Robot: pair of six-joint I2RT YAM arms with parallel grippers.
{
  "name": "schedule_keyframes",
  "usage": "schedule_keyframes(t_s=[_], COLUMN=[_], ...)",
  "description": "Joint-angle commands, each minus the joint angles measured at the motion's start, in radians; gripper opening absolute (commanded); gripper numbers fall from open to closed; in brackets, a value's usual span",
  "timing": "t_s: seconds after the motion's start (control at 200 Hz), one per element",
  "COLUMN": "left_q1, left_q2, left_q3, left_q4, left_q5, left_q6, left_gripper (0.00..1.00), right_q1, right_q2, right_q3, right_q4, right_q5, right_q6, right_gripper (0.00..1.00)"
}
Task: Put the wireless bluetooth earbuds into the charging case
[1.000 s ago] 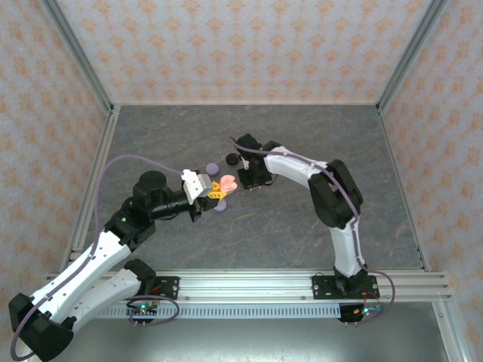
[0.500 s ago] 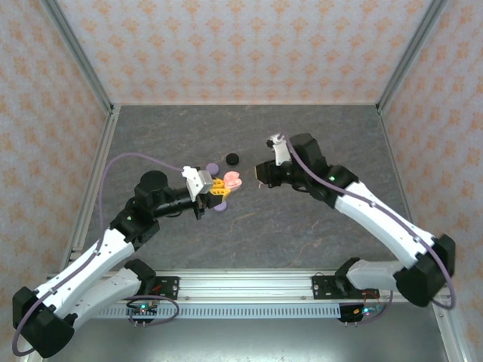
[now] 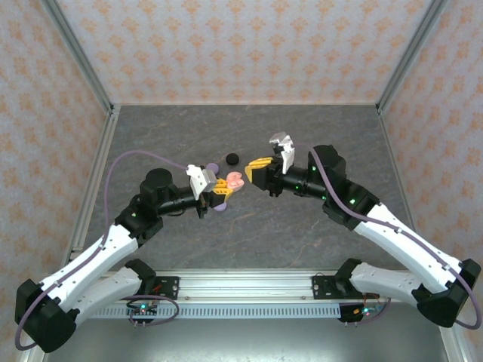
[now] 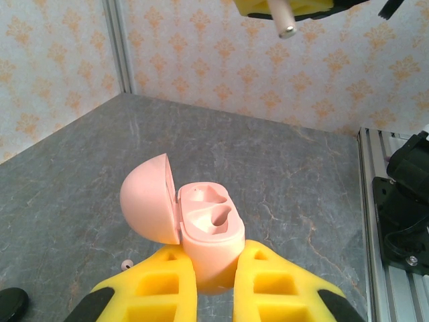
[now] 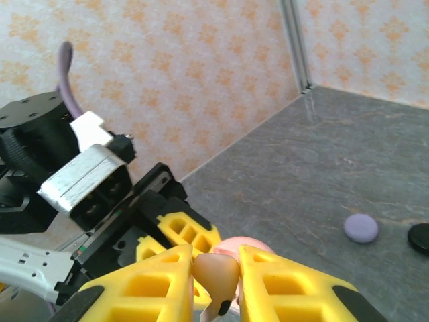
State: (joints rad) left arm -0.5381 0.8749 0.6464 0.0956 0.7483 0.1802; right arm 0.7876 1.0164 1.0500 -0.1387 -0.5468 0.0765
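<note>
My left gripper [image 4: 213, 272] is shut on the base of a pink charging case [image 4: 209, 225], held upright with its lid open to the left and both sockets empty. In the top view that case [image 3: 235, 179] sits at the left gripper [image 3: 222, 188], off the table. My right gripper [image 3: 255, 172] faces it from the right, a short gap away. It is shut on a pink earbud [image 5: 216, 274], whose stem hangs down between the fingers. In the left wrist view the earbud's stem [image 4: 283, 20] pokes down from the right gripper, above and beyond the case.
A black round case [image 3: 232, 158] lies on the grey table behind the grippers, and a lavender one [image 3: 219, 206] lies under the left gripper. The right wrist view shows a lavender disc [image 5: 361, 228] and a black one [image 5: 421, 238]. A second pink earbud lies on the table.
The right arm has swung out to the right and lifted its gripper from the table, turning it to face the case. The left gripper has edged right with the pink case.
</note>
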Motion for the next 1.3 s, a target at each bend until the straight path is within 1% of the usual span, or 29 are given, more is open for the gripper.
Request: schedule_keyframes(t_s=[0.0,0.195,0.455,0.656,1.111,1.296], left_q1=[-0.007,-0.008,-0.007,-0.008,-0.009,-0.008], left_q2=[0.001,0.001,0.006,0.01,0.006,0.002], left_q3=[0.03,0.03,0.032,0.034,0.036,0.033], left_q4=[0.049,0.06,0.07,0.068,0.054,0.052], left_q5=[0.009,0.008,0.006,0.007,-0.001,-0.01], left_q6=[-0.012,-0.028,-0.041,-0.042,-0.044,-0.047], left_gripper=[0.01,0.01,0.01,0.01,0.01,0.01], right_q1=[0.035,0.071,0.082,0.084,0.084,0.085], right_q2=[0.019,0.062,0.092,0.102,0.133,0.145], right_q3=[-0.02,-0.03,-0.067,-0.074,-0.08,-0.078], right_q4=[0.095,0.115,0.149,0.174,0.138,0.116], right_q5=[0.008,0.034,0.091,0.106,0.137,0.118], right_q6=[-0.041,-0.072,-0.061,-0.057,-0.079,-0.09], right_gripper=[0.21,0.21,0.21,0.21,0.21,0.21])
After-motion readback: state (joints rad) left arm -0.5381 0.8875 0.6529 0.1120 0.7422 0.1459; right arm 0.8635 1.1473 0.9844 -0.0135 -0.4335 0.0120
